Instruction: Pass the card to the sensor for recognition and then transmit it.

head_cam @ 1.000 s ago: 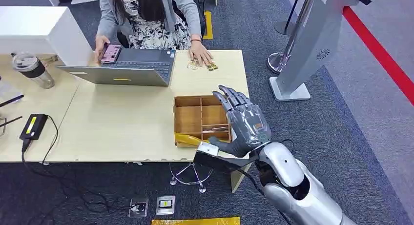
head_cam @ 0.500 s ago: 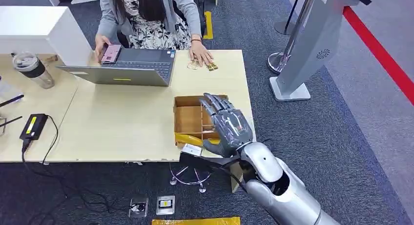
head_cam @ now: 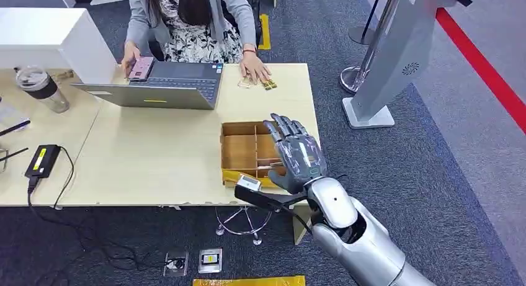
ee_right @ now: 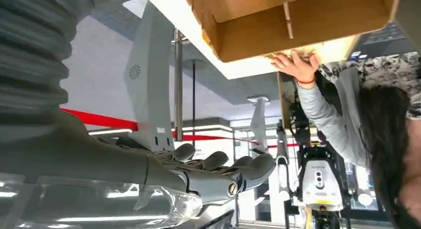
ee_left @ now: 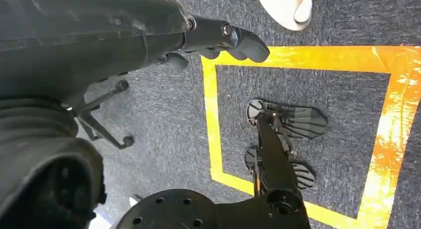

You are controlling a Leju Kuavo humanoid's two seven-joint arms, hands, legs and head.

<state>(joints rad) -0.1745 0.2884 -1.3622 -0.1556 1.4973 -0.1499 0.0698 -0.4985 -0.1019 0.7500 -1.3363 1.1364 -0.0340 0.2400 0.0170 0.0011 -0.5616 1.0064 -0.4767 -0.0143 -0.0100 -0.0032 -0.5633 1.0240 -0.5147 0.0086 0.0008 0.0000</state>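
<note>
On the tabletop, near the left edge, a black charger lies with its cable going over the front edge. A clear tumbler stands near the back left. At the back edge an open laptop stands, and a person sits behind it with one hand on a pink phone and the other hand flat beside some small cards. Near the front right corner a wooden divided box rests; in its front compartment something thin lies, but I cannot tell if it is the card. The right hand hovers over the box's right side, fingers stretched and apart, holding nothing. The left hand hangs toward the carpet, fingers a little bent, holding nothing.
</note>
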